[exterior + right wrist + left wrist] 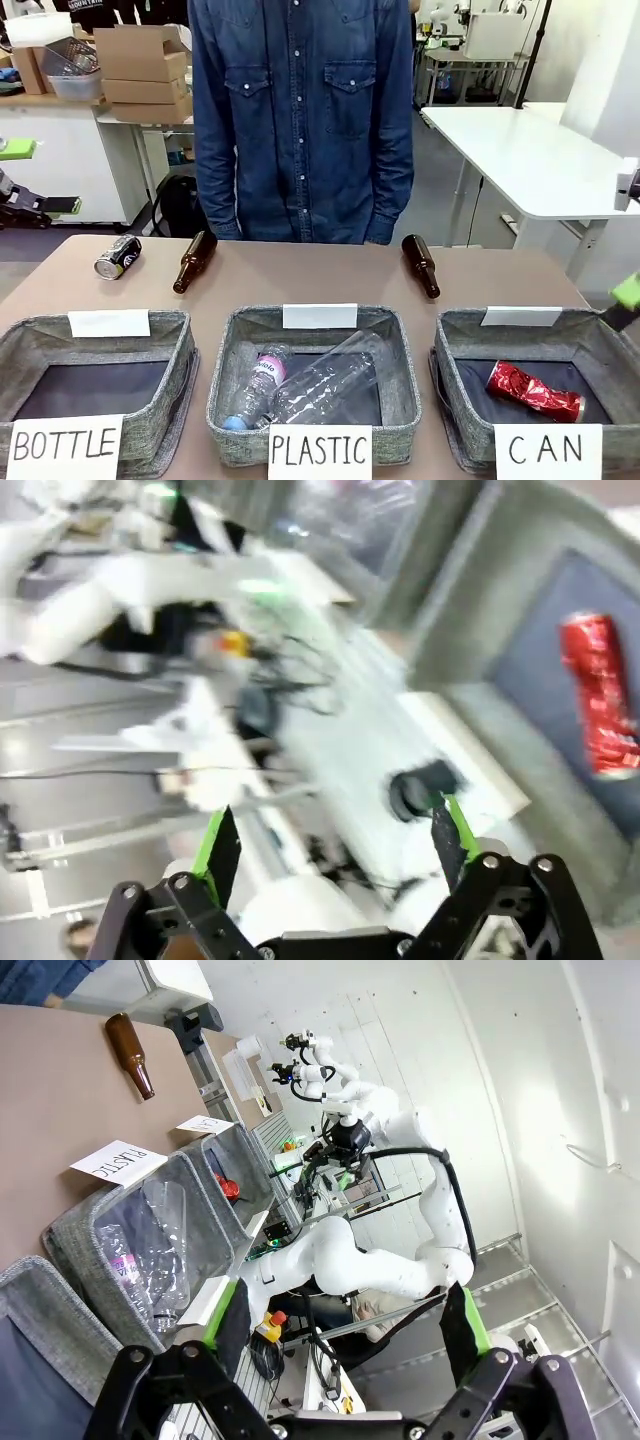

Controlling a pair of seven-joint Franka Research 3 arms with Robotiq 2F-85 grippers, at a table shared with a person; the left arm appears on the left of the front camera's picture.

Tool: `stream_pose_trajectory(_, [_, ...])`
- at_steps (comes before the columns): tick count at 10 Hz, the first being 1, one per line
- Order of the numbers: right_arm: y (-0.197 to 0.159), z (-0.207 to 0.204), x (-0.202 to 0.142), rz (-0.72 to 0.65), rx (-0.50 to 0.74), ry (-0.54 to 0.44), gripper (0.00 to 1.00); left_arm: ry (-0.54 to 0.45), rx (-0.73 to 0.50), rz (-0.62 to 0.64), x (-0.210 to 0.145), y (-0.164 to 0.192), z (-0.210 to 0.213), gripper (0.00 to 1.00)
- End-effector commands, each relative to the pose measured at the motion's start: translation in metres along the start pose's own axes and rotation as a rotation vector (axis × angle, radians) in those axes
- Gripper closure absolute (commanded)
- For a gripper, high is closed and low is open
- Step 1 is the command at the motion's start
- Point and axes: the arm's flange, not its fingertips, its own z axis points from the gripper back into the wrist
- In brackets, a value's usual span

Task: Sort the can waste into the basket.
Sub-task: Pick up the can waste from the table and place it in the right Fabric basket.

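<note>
Spread and empty, left black green-padded fingers (232, 1325) hold nothing (free to fetch). Black silver-ended metal drink can (117, 257) lies unsorted near the bench (300, 275)'s far-left corner. Shiny red dented can (534, 391) already rests inside the grey woven "CAN" basket (452, 345), near-right corner; right fingers (222, 852) gape, released.

Front view faces person (300, 120) across table (320, 275); tilted wrist views share red can (600, 695).
</note>
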Motion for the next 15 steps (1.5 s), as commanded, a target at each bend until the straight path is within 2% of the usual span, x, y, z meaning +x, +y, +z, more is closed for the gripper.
stream_pose_trajectory(1, [-0.026, 0.010, 0.013, -0.339, 0.870, -0.584, 0.00, -0.011, -0.024, -0.019, 0.001, -0.002, -0.002, 0.00])
stream_pose_trajectory(2, [-0.039, 0.005, 0.019, -0.309, 0.914, -0.590, 0.00, -0.011, -0.024, -0.019, 0.001, -0.002, -0.002, 0.00])
stream_pose_trajectory(3, [-0.012, 0.005, 0.003, -0.056, 0.153, -0.053, 0.00, -0.011, -0.024, -0.019, 0.001, -0.002, -0.002, 0.00])
stream_pose_trajectory(15, [-0.012, 0.005, 0.003, -0.056, 0.153, -0.053, 0.00, 0.000, 0.000, 0.000, 0.000, 0.000, 0.000, 0.00])
